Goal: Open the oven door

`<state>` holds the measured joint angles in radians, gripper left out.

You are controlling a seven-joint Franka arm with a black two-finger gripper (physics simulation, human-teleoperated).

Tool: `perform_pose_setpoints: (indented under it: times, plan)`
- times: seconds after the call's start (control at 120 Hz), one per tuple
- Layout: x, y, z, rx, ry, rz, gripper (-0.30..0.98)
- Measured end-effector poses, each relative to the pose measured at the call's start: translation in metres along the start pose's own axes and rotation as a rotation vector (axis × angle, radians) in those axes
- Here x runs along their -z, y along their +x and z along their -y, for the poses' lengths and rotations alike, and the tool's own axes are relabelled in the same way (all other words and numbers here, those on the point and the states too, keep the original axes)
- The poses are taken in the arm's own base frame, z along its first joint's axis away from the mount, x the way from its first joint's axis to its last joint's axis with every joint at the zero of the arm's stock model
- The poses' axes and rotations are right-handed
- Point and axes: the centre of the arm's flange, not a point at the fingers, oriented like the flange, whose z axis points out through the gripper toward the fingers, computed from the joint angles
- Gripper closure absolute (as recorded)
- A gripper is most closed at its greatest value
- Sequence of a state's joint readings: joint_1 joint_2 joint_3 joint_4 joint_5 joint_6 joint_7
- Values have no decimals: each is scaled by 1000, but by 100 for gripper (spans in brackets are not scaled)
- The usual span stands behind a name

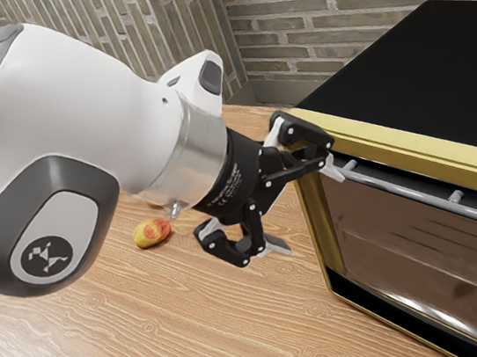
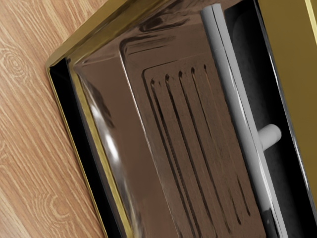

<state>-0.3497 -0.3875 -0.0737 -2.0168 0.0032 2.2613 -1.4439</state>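
Note:
My gripper is open at the near left corner of the oven front in the exterior view. Its upper fingertip overlaps the left end of the grey bar handle; whether they touch I cannot tell. The lower fingertip hangs over the tabletop, left of the oven. The brownish glass oven door looks closed. In the wrist view the handle runs lengthwise along the door, held off it by a short post. Nothing is seen between the fingers.
The black-topped oven has a gold trim edge above the handle. A red and yellow fruit lies on the wooden table, behind and left of the lower finger. A brick wall rises behind.

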Motion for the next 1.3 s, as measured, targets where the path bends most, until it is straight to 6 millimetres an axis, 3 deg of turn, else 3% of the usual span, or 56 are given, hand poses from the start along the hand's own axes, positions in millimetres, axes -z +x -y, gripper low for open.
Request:
perform_pose_setpoints:
  times: [0.592,0.9,1.3]
  plan:
    - [-23,5,-29,-21,-6,6,0]
    - [-47,6,-25,-25,25,19,0]
    - [-58,14,-21,-15,36,23,0]
